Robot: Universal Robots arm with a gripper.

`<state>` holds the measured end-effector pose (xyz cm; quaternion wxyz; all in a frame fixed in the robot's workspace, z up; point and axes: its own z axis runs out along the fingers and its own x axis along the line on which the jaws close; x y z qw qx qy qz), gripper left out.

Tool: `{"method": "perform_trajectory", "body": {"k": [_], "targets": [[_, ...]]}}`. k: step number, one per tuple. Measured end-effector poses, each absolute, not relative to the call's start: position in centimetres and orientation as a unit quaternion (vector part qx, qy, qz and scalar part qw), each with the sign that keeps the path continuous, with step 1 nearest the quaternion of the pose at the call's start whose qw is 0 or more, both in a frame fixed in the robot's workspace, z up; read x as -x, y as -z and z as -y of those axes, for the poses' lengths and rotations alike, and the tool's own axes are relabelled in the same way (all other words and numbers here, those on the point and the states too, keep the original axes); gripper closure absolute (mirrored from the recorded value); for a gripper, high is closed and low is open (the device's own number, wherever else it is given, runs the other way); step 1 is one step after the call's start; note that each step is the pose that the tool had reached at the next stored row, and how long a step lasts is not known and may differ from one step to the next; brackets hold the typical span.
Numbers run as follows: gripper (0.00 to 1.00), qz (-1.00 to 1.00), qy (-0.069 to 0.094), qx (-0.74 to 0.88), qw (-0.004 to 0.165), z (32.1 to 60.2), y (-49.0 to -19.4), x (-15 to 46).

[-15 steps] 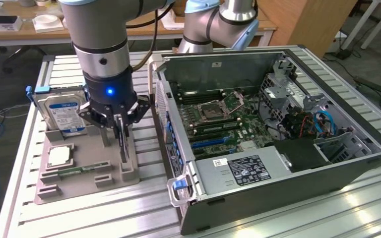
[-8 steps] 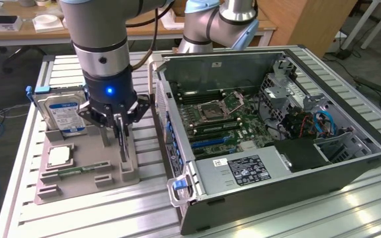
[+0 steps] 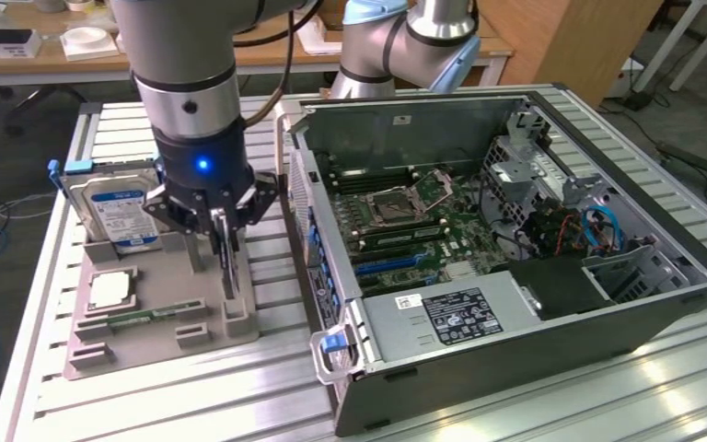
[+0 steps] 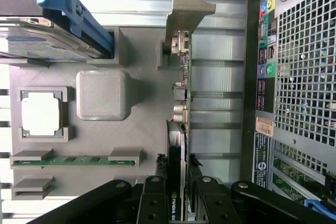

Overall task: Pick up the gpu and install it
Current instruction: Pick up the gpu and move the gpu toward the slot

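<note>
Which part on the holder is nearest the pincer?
The gpu: the thin black card standing edge-on, gripped in the pincer. The hard drive, CPU and memory stick lie farther off.

You have bright, even room light from above. White glare sits on the table (image 3: 654, 373) slats by its near edge, and in the wrist view they wash out. The computer case (image 3: 550, 364) is dimmer inside. A blue lamp (image 3: 202, 166) glows on the arm, and the gripper (image 4: 177, 192) is in dark shadow.
</note>
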<state>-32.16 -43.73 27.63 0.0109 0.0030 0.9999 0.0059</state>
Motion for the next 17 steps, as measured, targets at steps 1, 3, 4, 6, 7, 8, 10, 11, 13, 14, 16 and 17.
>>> {"method": "perform_trajectory", "body": {"k": [1,3,4,6,7,8,10,11,13,14,16,17], "targets": [[0.74,-1.0,-0.006,-0.003,0.011,43.73,-27.69,32.16],[0.74,-1.0,-0.006,-0.003,0.011,43.73,-27.76,32.16],[0.74,-1.0,-0.006,-0.003,0.011,43.73,-27.79,32.16],[0.74,-1.0,-0.006,-0.003,0.011,43.73,-27.86,32.16],[0.74,-1.0,-0.006,-0.003,0.011,43.73,-27.9,32.16],[0.74,-1.0,-0.006,-0.003,0.011,43.73,-27.95,32.16],[0.74,-1.0,-0.006,-0.003,0.011,43.73,-28.08,32.16],[0.74,-1.0,-0.006,-0.003,0.011,43.73,-28.14,32.16],[0.74,-1.0,-0.006,-0.003,0.011,43.73,-28.25,32.16],[0.74,-1.0,-0.006,-0.003,0.011,43.73,-28.31,32.16],[0.74,-1.0,-0.006,-0.003,0.011,43.73,-28.47,32.16],[0.74,-1.0,-0.006,-0.003,0.011,43.73,-28.56,32.16]]}}
